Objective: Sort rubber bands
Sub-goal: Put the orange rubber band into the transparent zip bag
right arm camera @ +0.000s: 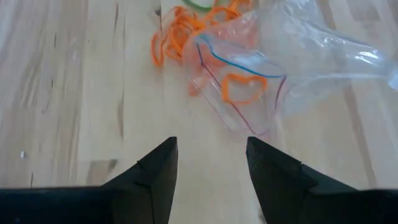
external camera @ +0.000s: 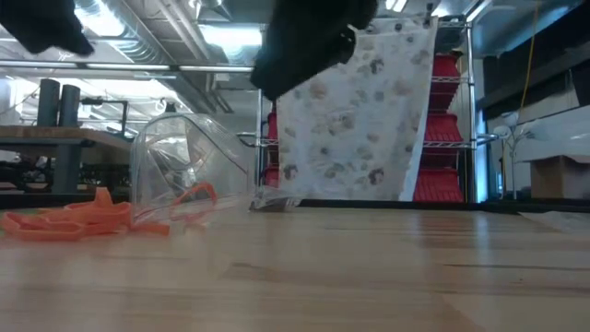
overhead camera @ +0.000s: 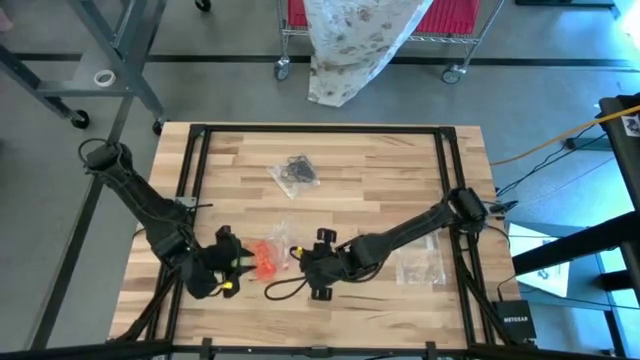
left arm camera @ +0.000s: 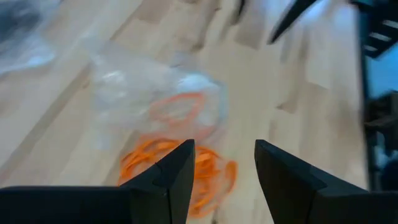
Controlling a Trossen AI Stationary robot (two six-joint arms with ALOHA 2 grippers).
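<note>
A heap of orange-red rubber bands point(overhead camera: 265, 260) lies on the wooden table near its front edge, between my two grippers. Against the heap lies a clear plastic bag point(right arm camera: 261, 56) with its mouth open and one orange band point(right arm camera: 241, 87) inside. A bit of green band point(right arm camera: 199, 3) shows left of the heap. My left gripper point(left arm camera: 224, 146) hovers open on the heap's left side, fingers over the bands point(left arm camera: 168, 162). My right gripper point(right arm camera: 211, 142) stands open to the right of the bag, above bare wood. In the low view the bag point(external camera: 184, 175) stands up beside the orange bands point(external camera: 69, 219).
A second clear bag with black bands point(overhead camera: 295, 172) lies toward the table's far middle. Another clear bag point(overhead camera: 420, 265) lies right of my right arm. A black cable loop point(overhead camera: 285, 290) hangs from my right gripper. Beyond the table stands a wire cart draped with cloth point(external camera: 355, 120).
</note>
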